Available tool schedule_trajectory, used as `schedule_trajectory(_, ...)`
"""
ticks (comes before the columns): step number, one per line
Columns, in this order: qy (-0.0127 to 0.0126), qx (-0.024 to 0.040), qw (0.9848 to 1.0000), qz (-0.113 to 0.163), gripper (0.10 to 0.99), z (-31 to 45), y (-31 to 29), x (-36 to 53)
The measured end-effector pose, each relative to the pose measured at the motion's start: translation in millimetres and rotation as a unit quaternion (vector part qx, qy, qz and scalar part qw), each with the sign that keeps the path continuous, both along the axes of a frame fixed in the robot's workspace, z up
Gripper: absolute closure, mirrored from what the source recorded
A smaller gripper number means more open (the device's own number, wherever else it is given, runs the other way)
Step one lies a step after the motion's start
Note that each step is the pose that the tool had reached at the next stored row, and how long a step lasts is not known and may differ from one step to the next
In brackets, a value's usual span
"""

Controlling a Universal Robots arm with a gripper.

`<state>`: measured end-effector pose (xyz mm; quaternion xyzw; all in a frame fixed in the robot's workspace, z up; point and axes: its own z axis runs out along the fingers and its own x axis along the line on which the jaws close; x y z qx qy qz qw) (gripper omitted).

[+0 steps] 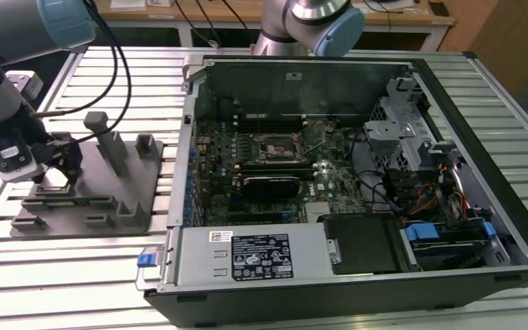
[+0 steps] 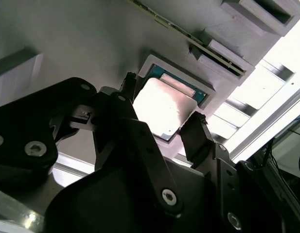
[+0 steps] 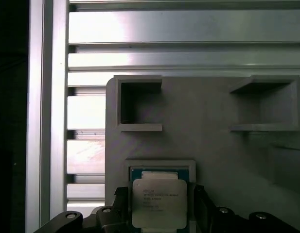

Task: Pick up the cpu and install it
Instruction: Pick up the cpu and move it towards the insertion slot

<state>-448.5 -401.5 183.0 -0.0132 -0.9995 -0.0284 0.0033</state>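
The black gripper's fingers stand on either side of the small square silvery-topped cpu [image 3: 158, 203] in both wrist views, and glare whitens its top in the second wrist view.

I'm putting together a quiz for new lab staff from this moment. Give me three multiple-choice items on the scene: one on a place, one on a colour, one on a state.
1. Where does the cpu lie?
A in a cardboard box
B in a square recess of the grey fixture
C on the floor

2. What colour is the cpu's top?
A black
B red
C pale silver

3. How is the computer case?
A open, with the motherboard exposed
B closed by a side panel
C wrapped in foil

Answers:
1 B: in the first wrist view the recess frames the cpu, and the gripper hangs right over it.
2 C: its lid shines pale in both wrist views.
3 A: the exterior view looks straight onto the motherboard.
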Motion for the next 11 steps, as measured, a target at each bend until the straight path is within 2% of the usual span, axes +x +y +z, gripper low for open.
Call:
schedule_trajectory(9,-0.0001,0.0001,1.0000,0.000,0.439,-0.1,0.0,-0.4)
schedule_trajectory(10,-0.0001,0.0001,1.0000,0.000,0.451,-0.1,0.0,-0.4)
schedule_trajectory(11,0.0000,0.0000,1.0000,0.000,0.518,-0.1,0.0,-0.4)
